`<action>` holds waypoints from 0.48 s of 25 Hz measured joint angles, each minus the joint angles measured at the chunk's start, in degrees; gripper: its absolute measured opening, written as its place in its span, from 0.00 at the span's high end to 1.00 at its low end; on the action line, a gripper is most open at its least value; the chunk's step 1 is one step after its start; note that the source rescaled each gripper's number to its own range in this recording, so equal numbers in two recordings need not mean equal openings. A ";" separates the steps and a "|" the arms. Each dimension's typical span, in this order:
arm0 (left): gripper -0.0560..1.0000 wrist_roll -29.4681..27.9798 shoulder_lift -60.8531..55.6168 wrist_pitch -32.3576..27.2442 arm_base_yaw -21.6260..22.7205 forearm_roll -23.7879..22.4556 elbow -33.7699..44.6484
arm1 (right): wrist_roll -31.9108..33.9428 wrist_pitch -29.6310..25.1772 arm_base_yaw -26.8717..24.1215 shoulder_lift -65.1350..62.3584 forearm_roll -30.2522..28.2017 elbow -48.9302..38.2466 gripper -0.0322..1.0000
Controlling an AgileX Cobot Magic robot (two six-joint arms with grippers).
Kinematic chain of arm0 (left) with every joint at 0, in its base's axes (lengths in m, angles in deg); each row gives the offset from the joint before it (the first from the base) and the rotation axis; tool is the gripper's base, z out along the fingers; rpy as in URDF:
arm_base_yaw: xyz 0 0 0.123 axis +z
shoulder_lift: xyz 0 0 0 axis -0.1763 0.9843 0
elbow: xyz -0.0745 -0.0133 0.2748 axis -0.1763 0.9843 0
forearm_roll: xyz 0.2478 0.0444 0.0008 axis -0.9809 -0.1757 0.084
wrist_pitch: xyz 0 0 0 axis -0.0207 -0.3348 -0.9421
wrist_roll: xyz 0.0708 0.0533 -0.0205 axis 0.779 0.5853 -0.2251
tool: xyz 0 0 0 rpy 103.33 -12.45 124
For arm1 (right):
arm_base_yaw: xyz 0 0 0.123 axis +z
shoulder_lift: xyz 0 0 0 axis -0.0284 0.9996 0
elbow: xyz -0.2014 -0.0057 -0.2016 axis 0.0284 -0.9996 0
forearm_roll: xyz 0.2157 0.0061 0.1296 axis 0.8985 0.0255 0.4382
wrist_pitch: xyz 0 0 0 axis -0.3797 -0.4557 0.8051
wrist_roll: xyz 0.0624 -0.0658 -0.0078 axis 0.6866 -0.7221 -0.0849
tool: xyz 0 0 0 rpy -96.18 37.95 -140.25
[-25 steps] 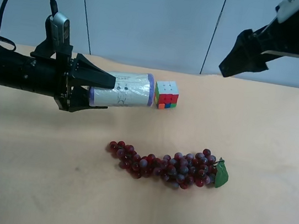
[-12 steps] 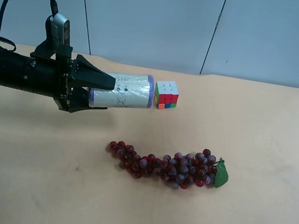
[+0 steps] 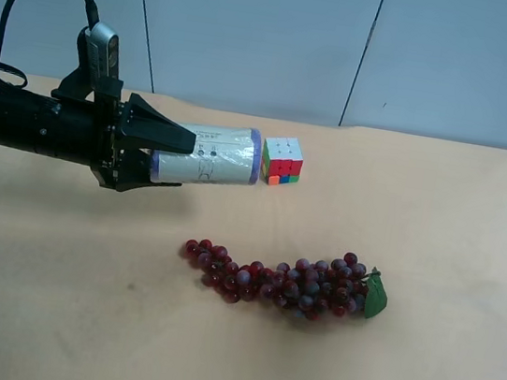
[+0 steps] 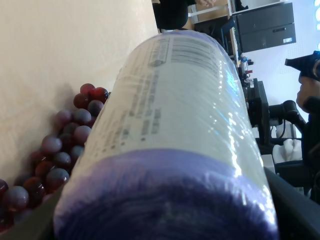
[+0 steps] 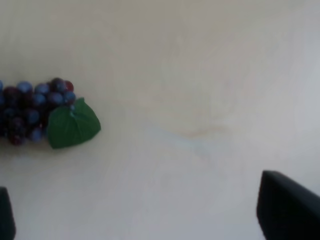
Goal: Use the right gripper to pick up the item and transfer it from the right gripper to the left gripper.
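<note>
The item, a cream-white can (image 3: 205,164) with purple ends, is held lying level above the table. My left gripper (image 3: 171,156), on the arm at the exterior high view's left with the grey camera box, is shut on its left end. The can fills the left wrist view (image 4: 175,120), with a dark finger (image 4: 295,205) beside it. My right gripper (image 5: 145,217) is open and empty; only its two black fingertips (image 5: 287,210) show, high over bare table. The right arm is out of the exterior high view.
A bunch of red-purple grapes (image 3: 283,284) with a green leaf (image 5: 72,125) lies on the tan table (image 3: 449,274) in front of the can. A multicoloured puzzle cube (image 3: 282,160) stands just past the can's free end.
The right arm has pulled away up and to the right, out of the exterior high view. The left gripper and the can have stayed still.
</note>
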 joint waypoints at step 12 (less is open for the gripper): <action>0.94 0.00 0.00 0.00 0.00 -0.42 0.00 | -1.07 1.17 0.00 -21.13 2.51 -13.14 0.16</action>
